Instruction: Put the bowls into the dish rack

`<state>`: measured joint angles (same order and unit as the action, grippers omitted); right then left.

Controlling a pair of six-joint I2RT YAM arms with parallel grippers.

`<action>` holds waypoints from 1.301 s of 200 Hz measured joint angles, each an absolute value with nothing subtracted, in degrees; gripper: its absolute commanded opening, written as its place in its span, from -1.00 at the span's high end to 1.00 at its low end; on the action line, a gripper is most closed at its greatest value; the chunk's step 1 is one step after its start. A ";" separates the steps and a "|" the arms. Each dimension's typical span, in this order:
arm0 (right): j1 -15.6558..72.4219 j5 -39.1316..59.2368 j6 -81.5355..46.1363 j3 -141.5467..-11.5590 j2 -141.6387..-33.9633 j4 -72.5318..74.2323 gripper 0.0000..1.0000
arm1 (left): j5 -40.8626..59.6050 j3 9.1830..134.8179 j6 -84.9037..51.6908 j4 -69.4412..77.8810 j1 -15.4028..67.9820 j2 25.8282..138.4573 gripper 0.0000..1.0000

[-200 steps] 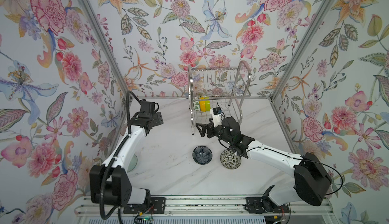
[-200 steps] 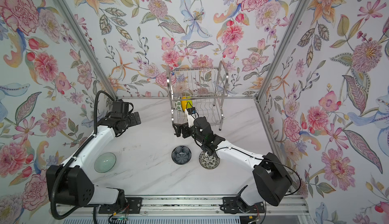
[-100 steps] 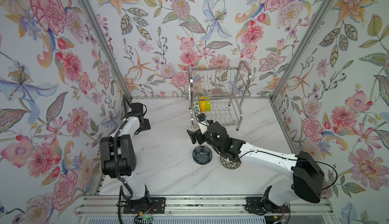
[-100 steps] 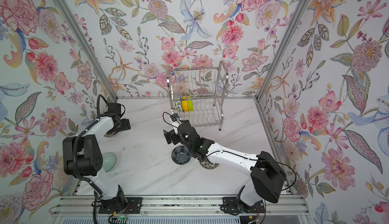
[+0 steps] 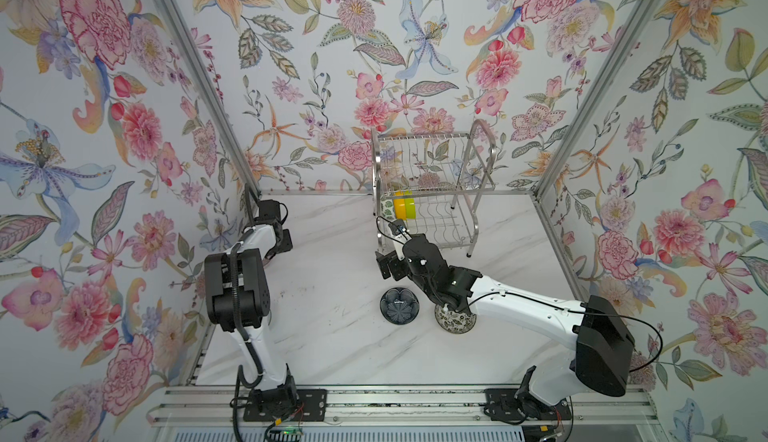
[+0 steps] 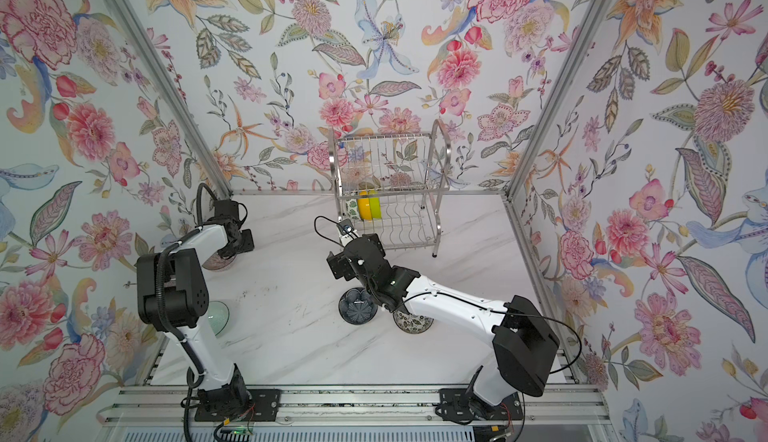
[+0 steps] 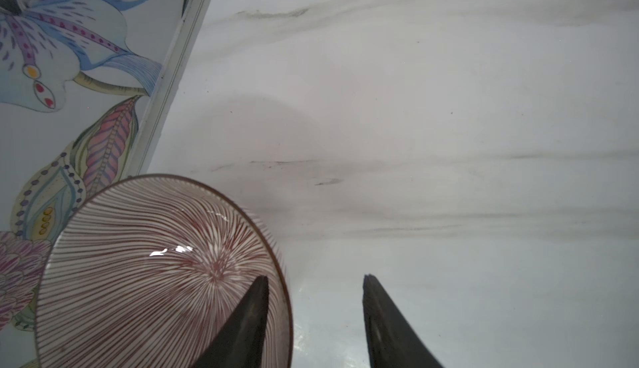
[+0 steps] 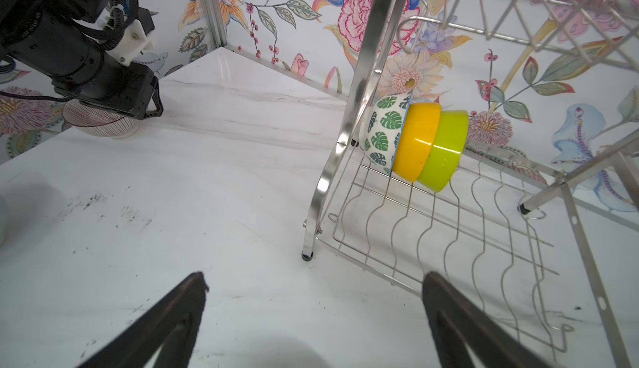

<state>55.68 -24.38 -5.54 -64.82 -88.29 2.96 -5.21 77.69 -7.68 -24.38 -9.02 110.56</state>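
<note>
Floral walls (image 5: 374, 45) enclosed a white marble table (image 5: 332, 336). At its back stood the dish rack (image 5: 424, 161), with a leaf-print bowl (image 8: 382, 131), an orange bowl (image 8: 416, 141) and a lime bowl (image 8: 446, 148) on edge in its lower tier. The right gripper (image 8: 311, 279) hung wide apart, empty, near the rack's foot. The left gripper (image 7: 314, 278) straddled the rim of the pink ribbed bowl (image 7: 155, 262) by the left wall (image 7: 69, 106), jaws apart, not clamped. Once pinched at one glossy edge, the bowl could tip or slip. Fine red lines fanned from its centre.

Left pincer (image 7: 315, 277) partly spread; right pincer (image 8: 314, 274) spread wide, empty.
</note>
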 measured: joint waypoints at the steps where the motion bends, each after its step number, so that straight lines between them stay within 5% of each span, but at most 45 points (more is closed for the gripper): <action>1: 55.66 -24.45 -5.54 -64.82 -88.29 2.92 -0.97 | -5.21 77.67 -7.66 -24.38 -9.02 110.59 0.20; 76: 50.76 -25.82 -7.31 -63.55 -85.08 2.37 -0.97 | -4.69 73.32 -8.80 -22.50 -8.60 107.87 1.00; 200: 46.41 -24.45 -11.14 -62.83 -84.42 0.62 -0.97 | 4.21 56.27 -22.26 -24.64 22.31 87.74 1.00; 260: 45.65 -23.40 -13.58 -62.85 -84.64 -0.56 -0.97 | 1.85 50.85 -29.12 -23.81 29.98 83.22 1.00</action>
<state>45.65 -23.40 -13.58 -62.85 -84.64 -0.56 1.85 50.85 -29.12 -23.81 29.98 83.22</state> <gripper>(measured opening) 0.984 0.102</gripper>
